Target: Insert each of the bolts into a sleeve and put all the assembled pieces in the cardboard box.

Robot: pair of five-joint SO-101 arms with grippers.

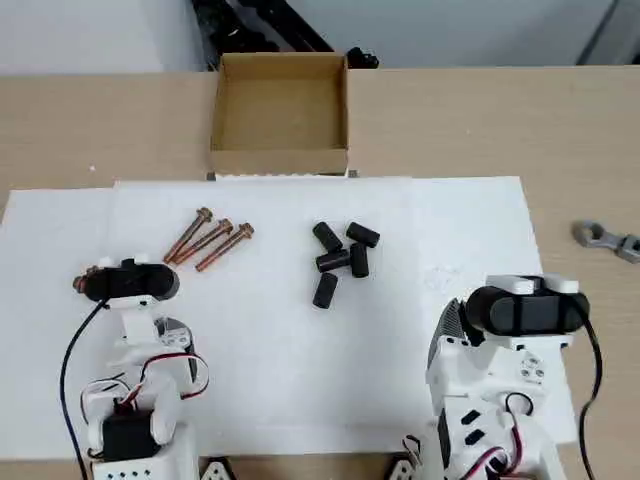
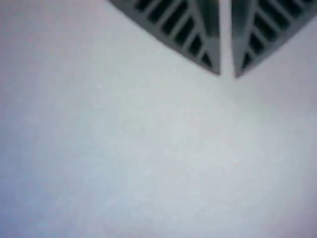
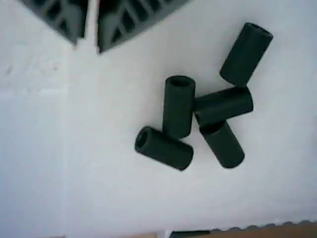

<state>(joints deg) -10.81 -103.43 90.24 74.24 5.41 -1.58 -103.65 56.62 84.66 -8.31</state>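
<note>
Three copper bolts (image 1: 210, 238) lie side by side on the white sheet, left of centre. A copper end (image 1: 83, 282) like another bolt pokes out beside the left arm (image 1: 130, 283), mostly hidden. Several black sleeves (image 1: 340, 260) lie in a loose cluster at the middle, also seen as sleeves (image 3: 198, 114) in the right wrist view. The open cardboard box (image 1: 280, 152) stands empty at the back. My left gripper (image 2: 227, 74) is shut over bare paper. My right gripper (image 3: 86, 47) is shut and holds nothing, a short way from the sleeves.
A white paper sheet (image 1: 270, 340) covers the wooden table. A metal wrench (image 1: 605, 238) lies off the sheet at the far right. The right arm (image 1: 525, 310) stands at the front right.
</note>
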